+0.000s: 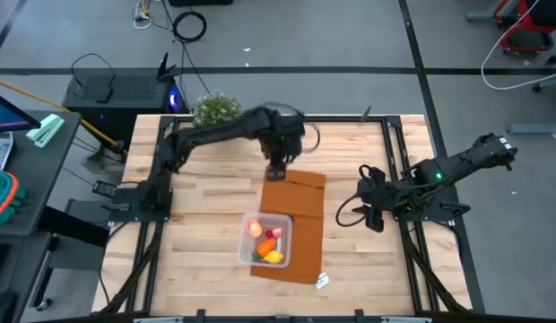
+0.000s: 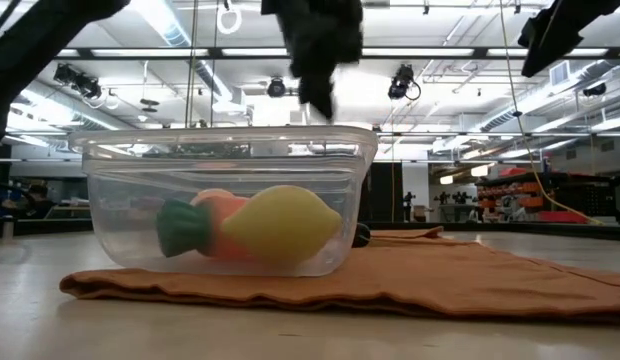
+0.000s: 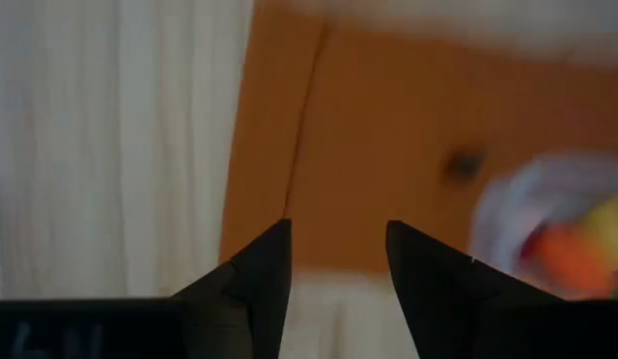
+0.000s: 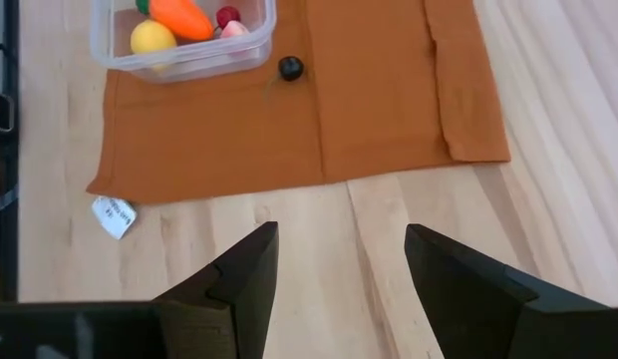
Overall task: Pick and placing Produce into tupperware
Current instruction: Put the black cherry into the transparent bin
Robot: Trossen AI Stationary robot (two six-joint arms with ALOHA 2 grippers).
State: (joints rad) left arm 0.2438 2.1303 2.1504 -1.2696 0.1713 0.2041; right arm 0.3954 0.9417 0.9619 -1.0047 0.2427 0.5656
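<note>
The clear tupperware [image 1: 245,224] stands on the brown-orange mat [image 1: 300,193]. It holds a yellow lemon [image 2: 285,225], an orange carrot with a green top [image 4: 184,17], a red-yellow peach-like fruit [image 1: 255,228] and small red and pink pieces [image 4: 229,20]. A small dark round piece [image 4: 290,68] lies on the mat beside the box. My left gripper [image 3: 337,229] is open and empty above the mat's far end [image 1: 276,170]. My right gripper [image 4: 339,234] is open and empty over the bare table to the right of the mat [image 1: 372,215].
A bushy green potted plant [image 1: 216,109] stands at the table's far edge behind the left arm. A small white tag [image 4: 114,215] lies on the wood off the mat's near right corner. Bare wood lies to the left of the mat.
</note>
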